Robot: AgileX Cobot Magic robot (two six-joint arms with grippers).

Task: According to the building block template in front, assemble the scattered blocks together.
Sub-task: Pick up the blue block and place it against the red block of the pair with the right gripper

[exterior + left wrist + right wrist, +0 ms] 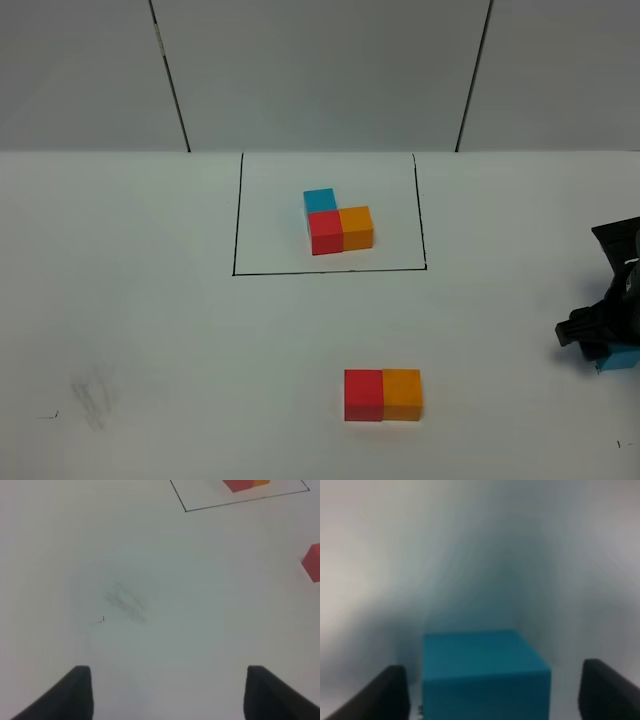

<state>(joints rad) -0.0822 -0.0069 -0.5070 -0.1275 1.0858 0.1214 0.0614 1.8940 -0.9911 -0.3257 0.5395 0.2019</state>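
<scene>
Your right jaws stand open around the light blue cube (485,675). The cube sits between them on the tabletop (180,330), with a gap showing on each side, so neither one touches it. That wrist view is blurred, so finer detail of the contact is hard to read. From the high camera the same cube pokes out just under the right arm, at the edge of the view.

The red cube (363,394) and orange cube (402,393) lie well apart from your right jaws, off toward the left arm's side. They are pressed together side by side, the orange one the nearer of the two to those jaws.

The building block template (338,228) sits farther off, inside its black outline (237,215).

Your left jaws are spread wide and hold nothing. Between and beyond their tips you see only bare tabletop with a grey smudge (127,602). The red cube and a corner of the outline lie far ahead of them, toward the right arm's side.
</scene>
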